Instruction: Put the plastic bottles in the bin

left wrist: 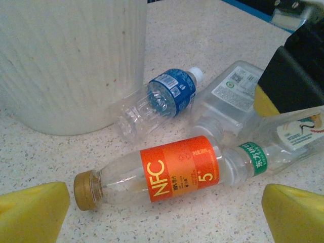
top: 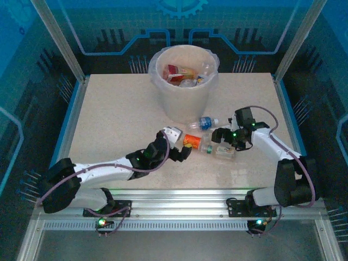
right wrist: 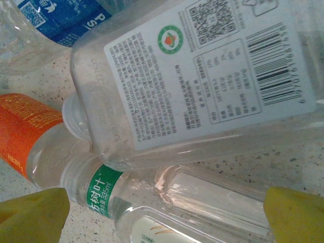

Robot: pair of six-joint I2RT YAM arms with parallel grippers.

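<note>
The bin (top: pixel 182 100) stands at the table's far middle with several bottles inside. In front of it lie a blue-labelled bottle (top: pixel 205 124) (left wrist: pixel 169 96), an orange-labelled bottle (top: pixel 193 141) (left wrist: pixel 174 172) with a gold cap, a square clear bottle with a white label (left wrist: pixel 235 88) (right wrist: pixel 202 76), and a clear bottle with a green neck band (top: pixel 220 150) (right wrist: pixel 167 202). My left gripper (top: pixel 183 149) (left wrist: pixel 164 217) is open, just short of the orange bottle. My right gripper (top: pixel 224 141) (right wrist: pixel 164 217) is open, its yellow fingers (right wrist: pixel 298 215) straddling the green-banded bottle.
The four loose bottles lie bunched together, touching one another, just in front of the bin. The right gripper's black finger with its yellow pad (left wrist: pixel 291 81) shows in the left wrist view, close over the bottles. Blue rails edge the table (top: pixel 109 119).
</note>
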